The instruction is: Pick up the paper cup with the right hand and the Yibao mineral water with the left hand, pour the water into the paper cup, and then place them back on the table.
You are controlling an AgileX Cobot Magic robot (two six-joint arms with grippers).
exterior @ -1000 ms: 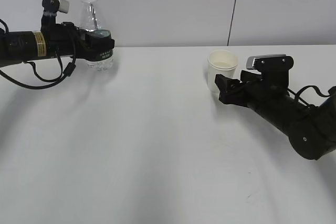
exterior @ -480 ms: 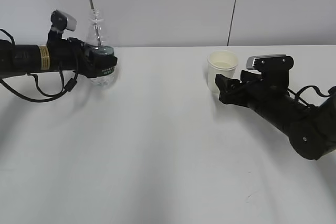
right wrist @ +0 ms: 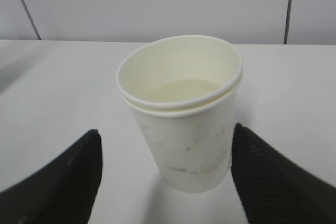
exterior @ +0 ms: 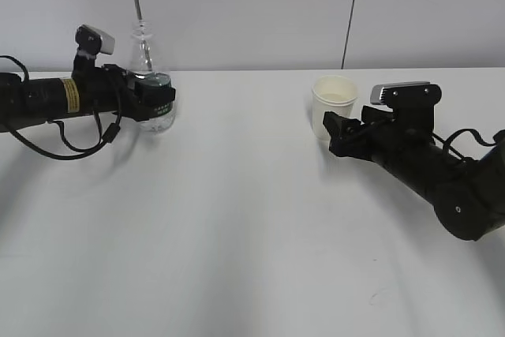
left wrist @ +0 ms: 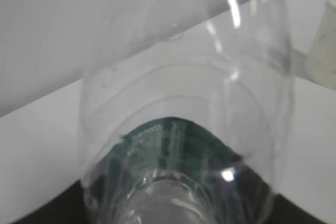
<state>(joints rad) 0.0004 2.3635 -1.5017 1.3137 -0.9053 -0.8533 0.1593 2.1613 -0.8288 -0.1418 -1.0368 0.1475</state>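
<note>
The uncapped Yibao mineral water (exterior: 151,92) is seen upright at the worktop's (exterior: 237,219) far left. The cream paper cup (exterior: 333,105), holding a little liquid, is stood well apart, far right.

Yibao mineral water (exterior: 150,88) far left on the table (exterior: 237,219), paper cup (exterior: 333,106) well apart, right.

White table (exterior: 237,234), cup (exterior: 333,104), bottle (exterior: 150,76)
</note>
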